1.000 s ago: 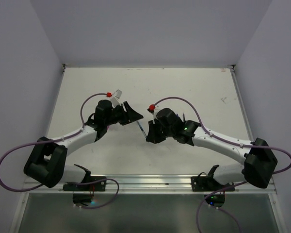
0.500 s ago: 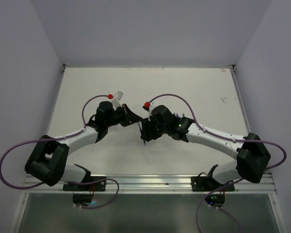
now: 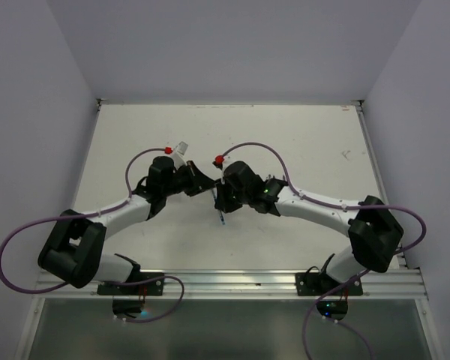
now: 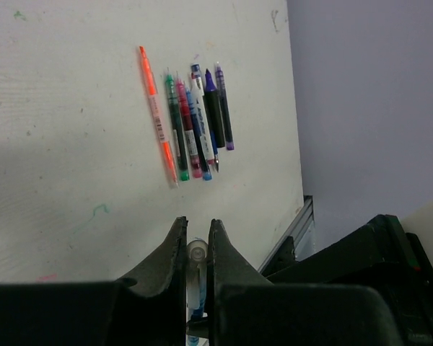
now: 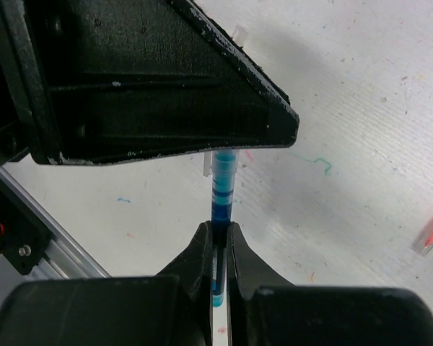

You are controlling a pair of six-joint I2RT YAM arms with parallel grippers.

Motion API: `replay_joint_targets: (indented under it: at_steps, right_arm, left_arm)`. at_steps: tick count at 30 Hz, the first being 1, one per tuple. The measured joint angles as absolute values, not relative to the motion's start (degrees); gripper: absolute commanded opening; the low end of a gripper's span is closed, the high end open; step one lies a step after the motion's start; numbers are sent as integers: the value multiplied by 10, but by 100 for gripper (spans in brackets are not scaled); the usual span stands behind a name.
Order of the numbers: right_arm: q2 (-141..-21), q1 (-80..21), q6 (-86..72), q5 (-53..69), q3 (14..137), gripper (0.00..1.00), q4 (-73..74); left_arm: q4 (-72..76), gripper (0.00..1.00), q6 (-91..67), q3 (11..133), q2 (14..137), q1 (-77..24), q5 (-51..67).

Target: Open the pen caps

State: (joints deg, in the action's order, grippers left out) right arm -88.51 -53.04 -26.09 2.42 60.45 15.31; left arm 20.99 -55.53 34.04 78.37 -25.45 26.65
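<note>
The cap, a clear whitish tube, sits pinched in the left pincer, whose jaws are narrowed right down onto it. As far as the wrist views show, it is not yet off the end of a blue pen, and the whole thing hangs in the air over the middle of the desk, between the two arms. The right pincer is clamped just as narrow on the pen's barrel, just beside the cap, so both arms are equally near and each has its own end. The pen's long axis runs straight from one pincer to the other. From the right wrist, the cap lies dead ahead along the barrel, half tucked under the black body of the left pincer. From above, the pincers meet nose to nose, left and right, and the pen's blue tail pokes out on the near side of the right one. I judge the coming move to be a straight pull apart along that axis, and any sideways drift would bend the pen instead of freeing the cap. On the desk a row of pens lies well apart from the pincers, with an orange pen at its edge. Nothing stands in the pull's path.
</note>
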Motion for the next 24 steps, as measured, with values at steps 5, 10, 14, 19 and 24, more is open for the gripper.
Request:
replay_joint_targets:
  at_steps: [5, 10, 14, 19, 24]
  right_arm:
    - [-864, -559, -277, -12, 562, 0, 98]
    - [-852, -612, -295, 0, 491, 0, 128]
    - [-842, -612, -299, -13, 477, 0, 168]
    - [-797, -541, -286, -20, 489, 0, 198]
    - [-761, -392, -254, -21, 525, 0, 230]
  left_arm:
    - [175, 0, -593, 353, 790, -220, 286]
    - [185, 0, -604, 433, 813, -146, 281]
    - [171, 0, -570, 473, 811, -130, 269]
    - [49, 0, -480, 475, 771, -131, 177]
    - [-68, 0, -403, 440, 713, -118, 31]
